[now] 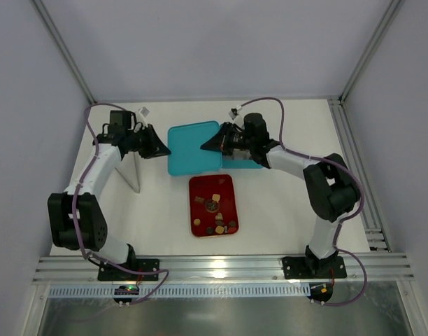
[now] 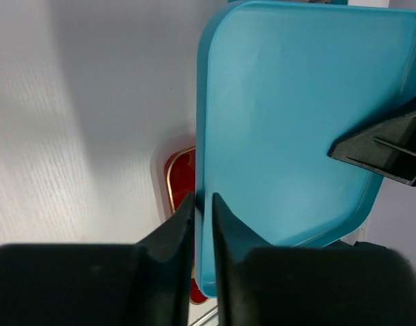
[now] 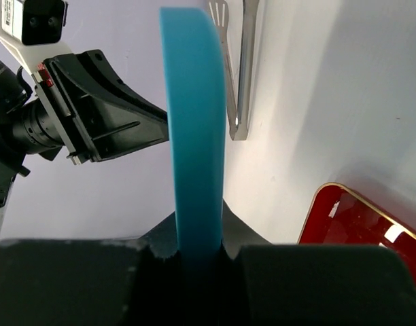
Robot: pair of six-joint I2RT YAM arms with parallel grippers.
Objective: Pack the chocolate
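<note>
The chocolate [image 1: 212, 204], several small brown, tan and cream pieces, lies on the red tray [image 1: 198, 187] at the table's middle. Behind it a flat teal lid [image 1: 193, 143] hangs between both arms. My left gripper [image 1: 166, 150] is shut on its left rim, the rim pinched between the fingers [image 2: 202, 197]. My right gripper [image 1: 204, 146] is shut on the opposite side; in the right wrist view the teal lid [image 3: 193, 122] shows edge-on, rising out of the gripper [image 3: 200, 214]. A corner of the red tray [image 3: 357, 224] shows on the right there, and below the teal lid [image 2: 296, 122] in the left wrist view.
A second teal piece [image 1: 247, 163] lies on the table under my right wrist. Metal tongs [image 1: 133, 171] lie left of the red tray, and the same tongs [image 3: 238, 68] show beyond the lid. White enclosure walls and aluminium posts ring the table.
</note>
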